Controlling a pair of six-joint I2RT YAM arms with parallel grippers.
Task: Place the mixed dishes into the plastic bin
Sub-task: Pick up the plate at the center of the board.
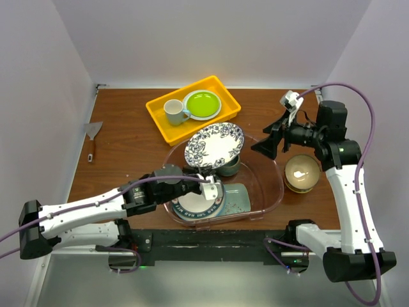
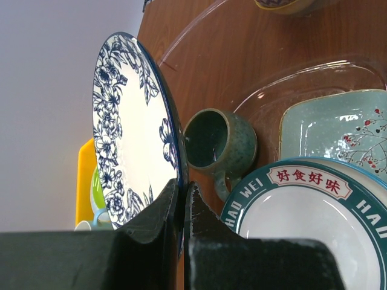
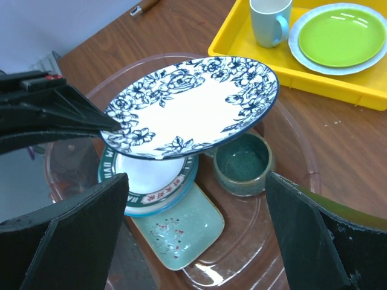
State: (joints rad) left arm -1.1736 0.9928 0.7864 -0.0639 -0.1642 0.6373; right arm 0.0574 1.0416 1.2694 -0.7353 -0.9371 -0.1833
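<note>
The bench is dark brown wood-grain board, boxed in by plain pale walls at the back and on both sides. Its near edge carries a black strip where the arms are mounted.

The left hand is clenched on the rim of the blue-floral plate, one finger on each face. The plate is tilted up from the hand and sits raised over the clear plastic bin.

Under and just beyond this hand, inside the bin, lies a white plate with a green lettered band. It rests beside a mint-green tray. A dark teal mug stands upright just past the fingertips, its mouth facing up.

The right hand is released, fingers spread wide, and hovers over the far right edge of the bin, grasping nothing. From its wrist view the floral plate lies straight ahead between the fingers. Close to this hand on its outer side, a tan bowl sits on the bench outside the bin.

Well beyond the left hand, a yellow tray stands on the bench near the back wall. It holds a white mug and a lime-green plate. Far off to the left, a scraper lies by the side wall.
</note>
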